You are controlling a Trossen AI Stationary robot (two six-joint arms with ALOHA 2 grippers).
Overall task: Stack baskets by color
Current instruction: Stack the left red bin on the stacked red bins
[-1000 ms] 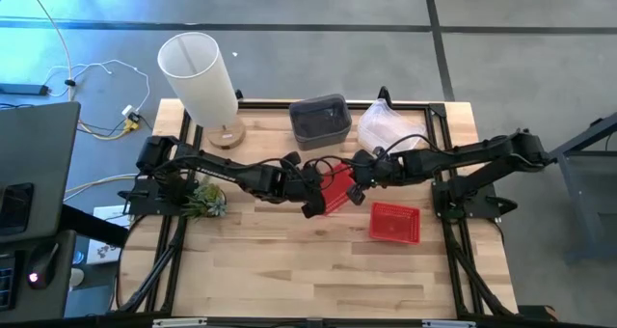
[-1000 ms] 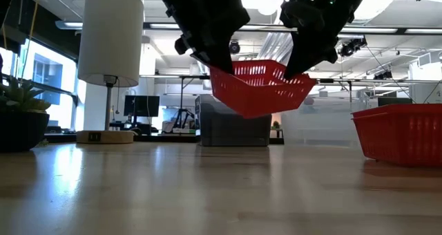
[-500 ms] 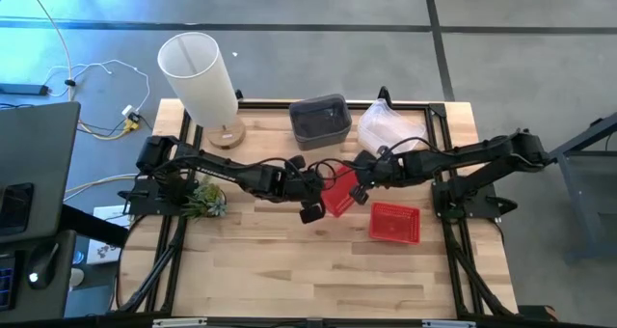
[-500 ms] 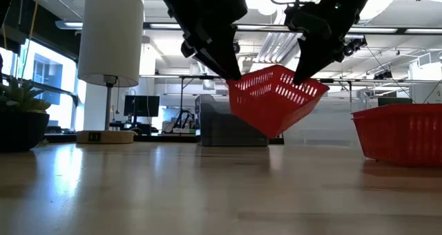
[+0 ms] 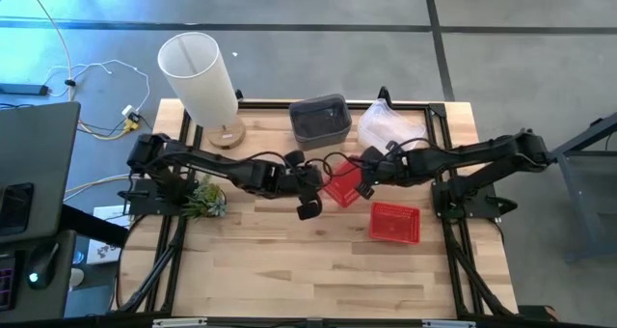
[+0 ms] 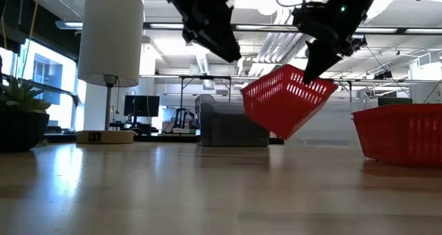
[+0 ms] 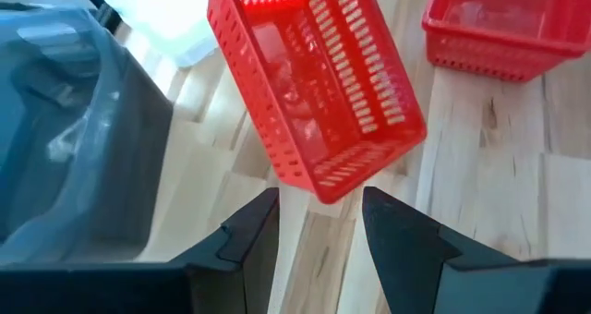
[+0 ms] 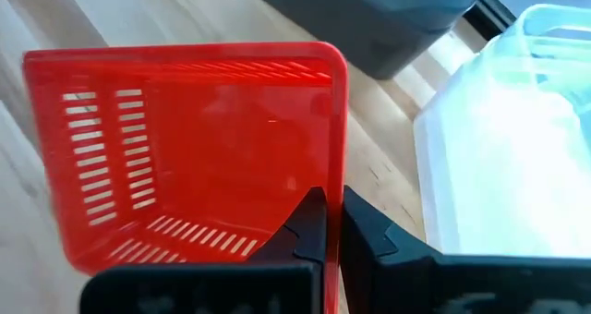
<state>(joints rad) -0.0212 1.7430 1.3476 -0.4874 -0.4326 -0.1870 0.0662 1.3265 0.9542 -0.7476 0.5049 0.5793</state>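
A red mesh basket (image 5: 340,188) hangs tilted above the table's middle, my right gripper (image 8: 334,223) shut on its rim. My left gripper (image 7: 319,231) stands open just left of it and a little higher, touching nothing; the basket's lower end (image 7: 323,180) is in front of its fingers. A second red basket (image 5: 394,222) rests on its bottom on the table to the right. A dark grey basket (image 5: 320,118) and clear baskets (image 5: 388,125) stand at the far edge. My right gripper pinches the rim of the red basket's right-hand wall (image 8: 336,171), one finger inside the basket and one outside. The fingers slant down from the table's right. The basket hangs clear of the table (image 6: 283,100), its free left end tipped downward.
A tall white lamp (image 5: 198,77) stands at the far left corner and a small green plant (image 5: 204,201) at the left edge. Bare wood lies along the near half of the table (image 5: 289,270).
My left gripper has opened, let go of the red basket's left end and risen. The basket, level between both grippers a second ago, has swung down at its left end and now hangs tilted from my right gripper, shifted a little toward the table's right edge.
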